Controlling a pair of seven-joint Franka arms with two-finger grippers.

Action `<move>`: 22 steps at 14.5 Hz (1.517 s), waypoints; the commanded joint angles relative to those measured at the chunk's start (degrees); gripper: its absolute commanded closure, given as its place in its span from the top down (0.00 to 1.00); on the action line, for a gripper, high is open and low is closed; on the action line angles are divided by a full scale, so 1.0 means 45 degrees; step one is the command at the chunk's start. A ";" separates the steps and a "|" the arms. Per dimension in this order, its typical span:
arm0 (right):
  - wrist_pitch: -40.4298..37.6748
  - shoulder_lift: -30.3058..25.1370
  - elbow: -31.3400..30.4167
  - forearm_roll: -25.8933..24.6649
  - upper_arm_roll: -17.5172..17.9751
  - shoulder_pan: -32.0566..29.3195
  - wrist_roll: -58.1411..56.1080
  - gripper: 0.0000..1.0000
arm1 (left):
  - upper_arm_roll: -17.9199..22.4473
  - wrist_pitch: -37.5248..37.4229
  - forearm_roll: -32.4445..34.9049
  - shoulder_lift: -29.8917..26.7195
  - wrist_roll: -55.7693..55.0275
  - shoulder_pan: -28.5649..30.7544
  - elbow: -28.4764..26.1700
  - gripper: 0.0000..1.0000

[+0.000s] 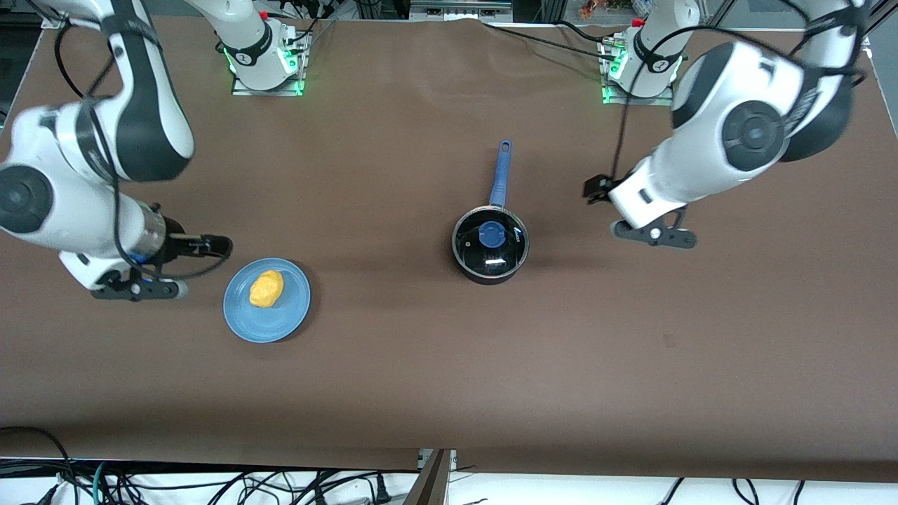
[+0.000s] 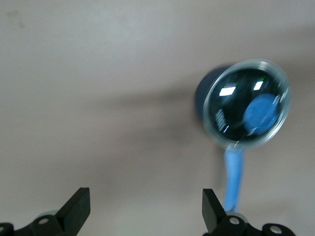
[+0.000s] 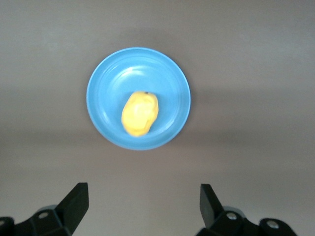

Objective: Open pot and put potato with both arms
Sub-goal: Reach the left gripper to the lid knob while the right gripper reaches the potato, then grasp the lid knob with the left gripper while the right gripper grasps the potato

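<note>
Front view: bare table (image 1: 393, 365) separates lidded pot (image 1: 490, 244) and potato (image 1: 266, 288).

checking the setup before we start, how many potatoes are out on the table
1. The potato lies on the blue plate, toward the right arm's end of the table. The pot has its lid on, and through the glass no potato shows inside.

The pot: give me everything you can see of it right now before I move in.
The small round black saucepan stands upright on the brown table, near its middle, toward the left arm's end from the light-blue plate. Its round glass lid with a blue knob sits closed on the rim. The long straight blue handle points away from the front camera. Nothing touches it; the left gripper, fingers apart, hangs over bare table beside it.
</note>
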 commanded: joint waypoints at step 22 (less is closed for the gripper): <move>0.5821 0.3086 -0.2307 0.0128 0.0137 0.0079 0.4186 0.94 | 0.0067 0.2914 0.3645 0.5029 -0.5818 -0.4293 0.2075 1.00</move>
